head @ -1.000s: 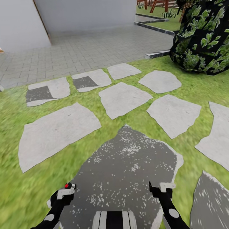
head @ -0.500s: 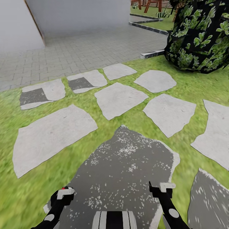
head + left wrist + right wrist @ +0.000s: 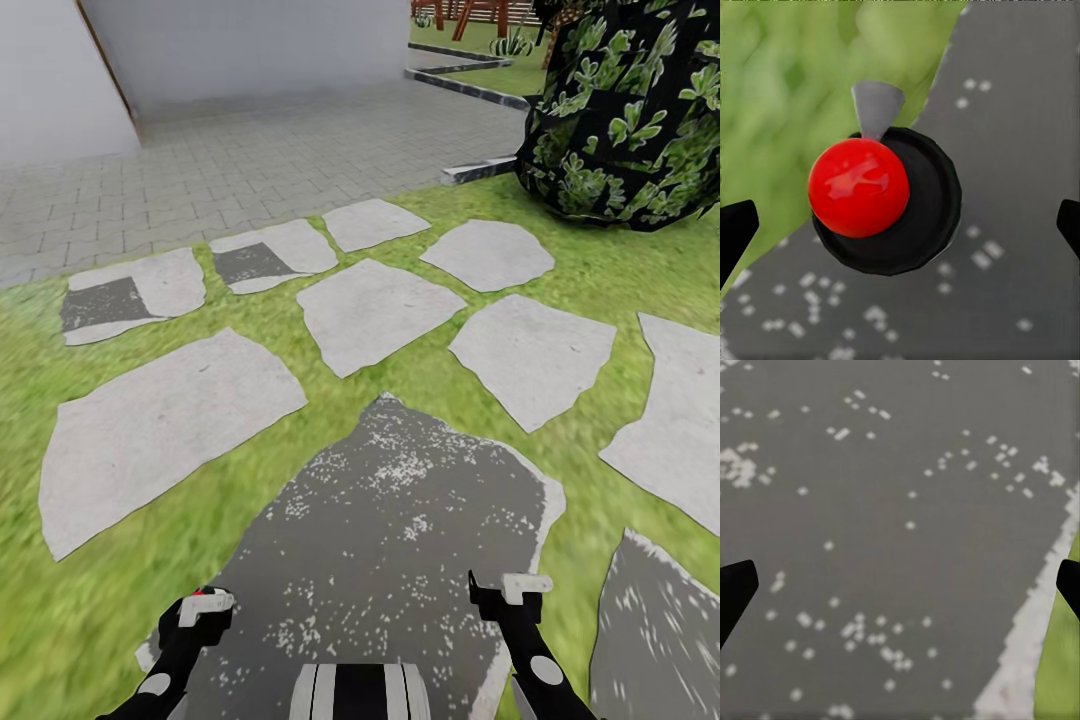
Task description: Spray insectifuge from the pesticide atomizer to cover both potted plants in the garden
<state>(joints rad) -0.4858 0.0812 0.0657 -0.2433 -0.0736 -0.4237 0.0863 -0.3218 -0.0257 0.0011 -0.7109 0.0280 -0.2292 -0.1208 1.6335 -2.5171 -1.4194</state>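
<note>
The whole head view is shifting leftward against a second ago, so the camera is turning, not the stepping stones [image 3: 378, 312] or the leafy bush [image 3: 630, 120]. The pesticide atomizer [image 3: 881, 196], its red top clear at the left gripper [image 3: 205, 603] then, is now barely showing there.

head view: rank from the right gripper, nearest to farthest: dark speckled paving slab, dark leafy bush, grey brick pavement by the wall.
From the right gripper:
1. Dark speckled paving slab, directly under and ahead of it.
2. Dark leafy bush, far ahead on the right.
3. Grey brick pavement, beyond the pale stepping stones, toward the wall.
</note>
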